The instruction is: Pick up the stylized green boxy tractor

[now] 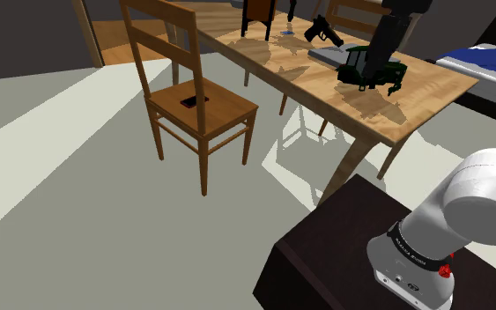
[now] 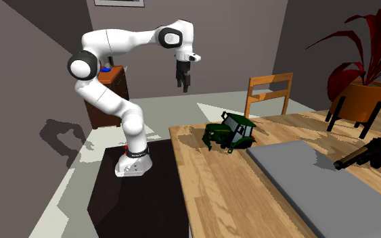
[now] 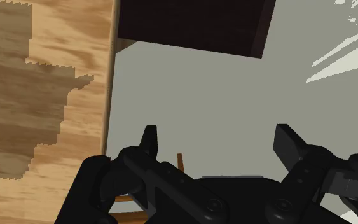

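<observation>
The green and black boxy tractor (image 2: 231,132) stands upright on the wooden table (image 2: 202,189), close to the table's edge and beside a grey mat (image 2: 317,186). In the shoulder view the tractor (image 1: 360,70) is partly covered by my black hand. My gripper (image 2: 183,86) hangs open high in the air, up and to the second exterior view's left of the tractor, well apart from it. In the wrist view my gripper (image 3: 219,143) holds nothing, its fingers (image 3: 149,141) wide apart over grey floor, with the table's edge (image 3: 110,95) to one side.
A black handgun (image 2: 363,155) lies past the mat. A wooden chair (image 1: 197,97) with a small dark item (image 1: 190,101) on its seat stands by the table. Another chair (image 2: 270,94) and a potted plant (image 2: 361,81) lie beyond. The dark stand (image 3: 190,25) is below me.
</observation>
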Robot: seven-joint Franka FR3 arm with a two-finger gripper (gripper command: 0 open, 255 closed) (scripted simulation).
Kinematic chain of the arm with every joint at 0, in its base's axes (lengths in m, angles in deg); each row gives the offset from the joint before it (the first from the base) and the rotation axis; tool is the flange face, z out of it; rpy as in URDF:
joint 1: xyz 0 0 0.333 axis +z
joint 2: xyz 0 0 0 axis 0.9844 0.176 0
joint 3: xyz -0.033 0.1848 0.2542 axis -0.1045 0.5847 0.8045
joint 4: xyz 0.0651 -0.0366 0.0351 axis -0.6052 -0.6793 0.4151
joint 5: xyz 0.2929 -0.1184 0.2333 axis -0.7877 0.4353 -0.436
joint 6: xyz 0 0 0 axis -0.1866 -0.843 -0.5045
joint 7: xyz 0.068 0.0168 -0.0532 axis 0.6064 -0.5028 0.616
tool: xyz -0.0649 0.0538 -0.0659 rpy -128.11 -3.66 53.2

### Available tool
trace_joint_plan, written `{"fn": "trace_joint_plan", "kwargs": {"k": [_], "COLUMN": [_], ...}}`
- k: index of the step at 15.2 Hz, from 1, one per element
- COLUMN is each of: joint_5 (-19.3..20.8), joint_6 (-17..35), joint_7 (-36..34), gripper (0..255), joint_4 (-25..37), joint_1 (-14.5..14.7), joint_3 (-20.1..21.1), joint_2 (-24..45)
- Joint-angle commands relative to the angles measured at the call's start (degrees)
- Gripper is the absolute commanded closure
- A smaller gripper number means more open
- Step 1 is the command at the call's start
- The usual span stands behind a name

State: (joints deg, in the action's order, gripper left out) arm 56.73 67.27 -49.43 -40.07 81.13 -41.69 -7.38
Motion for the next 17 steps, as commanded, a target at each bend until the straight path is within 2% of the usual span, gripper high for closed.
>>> {"fn": "trace_joint_plan", "kwargs": {"k": [1, 9, 17], "joint_5": [0.0, 7.77, 13.94], "joint_6": [0.0, 2.88, 7.0], "joint_7": [0.0, 10.8, 21.38], "gripper": [0, 0, 0], "joint_4": [0.0, -0.72, 2.45], "joint_1": [0.0, -3.25, -5.84], "joint_3": [0.0, -9.5, -19.09], "joint_2": [0.0, 1.71, 7.48]}}
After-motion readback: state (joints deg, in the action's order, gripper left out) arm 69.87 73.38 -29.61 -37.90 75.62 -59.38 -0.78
